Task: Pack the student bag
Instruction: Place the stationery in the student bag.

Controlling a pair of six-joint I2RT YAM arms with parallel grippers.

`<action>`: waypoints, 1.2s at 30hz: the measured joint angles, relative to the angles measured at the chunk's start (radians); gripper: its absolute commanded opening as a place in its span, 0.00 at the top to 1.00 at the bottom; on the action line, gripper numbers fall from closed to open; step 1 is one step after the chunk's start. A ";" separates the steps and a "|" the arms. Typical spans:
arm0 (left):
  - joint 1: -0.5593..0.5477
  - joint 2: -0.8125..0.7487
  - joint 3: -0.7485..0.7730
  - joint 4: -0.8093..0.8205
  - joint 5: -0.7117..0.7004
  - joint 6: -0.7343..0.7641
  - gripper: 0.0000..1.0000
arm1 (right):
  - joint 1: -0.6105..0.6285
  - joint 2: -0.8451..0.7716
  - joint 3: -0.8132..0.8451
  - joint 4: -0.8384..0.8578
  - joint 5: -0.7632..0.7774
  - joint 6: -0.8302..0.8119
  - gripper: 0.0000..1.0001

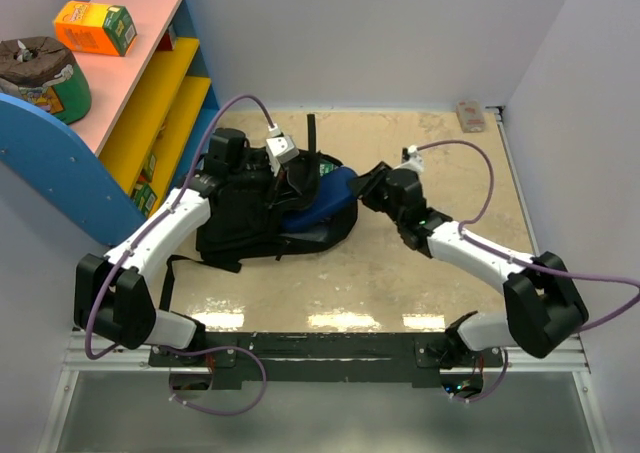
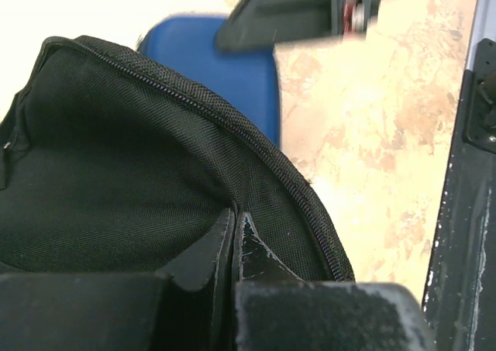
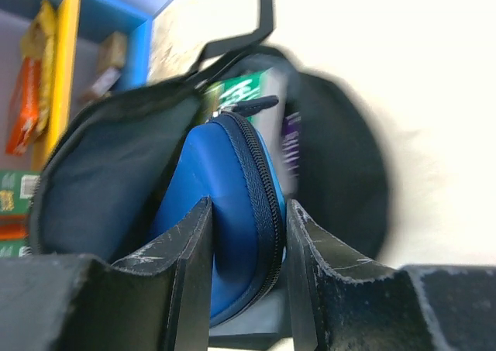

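Observation:
The student bag (image 1: pixel 240 223) lies left of centre on the table, a floppy black backpack with its mouth facing right. My left gripper (image 1: pixel 290 178) is shut on the zipped rim of the bag (image 2: pixel 116 173), its fingertips (image 2: pixel 234 215) pinching the fabric and holding the mouth up. A blue pencil case (image 1: pixel 325 193) pokes partly into the opening. My right gripper (image 1: pixel 372 185) is shut on the pencil case (image 3: pixel 225 188), one finger on each side of its zip edge. A green book (image 3: pixel 240 91) shows deeper inside the bag (image 3: pixel 101 173).
A blue, yellow and pink shelf unit (image 1: pixel 150 93) stands at the far left with an orange box (image 1: pixel 95 28) and a dark bag (image 1: pixel 40 73) on top. A small packet (image 1: pixel 470 115) lies at the back right by the wall.

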 measured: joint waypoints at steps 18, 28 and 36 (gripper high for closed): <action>-0.019 0.013 0.000 0.014 0.015 -0.011 1.00 | 0.386 0.365 0.211 0.105 0.182 0.103 0.43; -0.027 0.003 0.000 -0.005 0.061 0.002 1.00 | 0.351 -0.098 0.016 0.037 0.094 -0.043 0.37; -0.028 0.003 0.017 -0.126 0.108 0.116 1.00 | 0.014 -0.037 0.210 -0.095 0.153 -0.171 0.33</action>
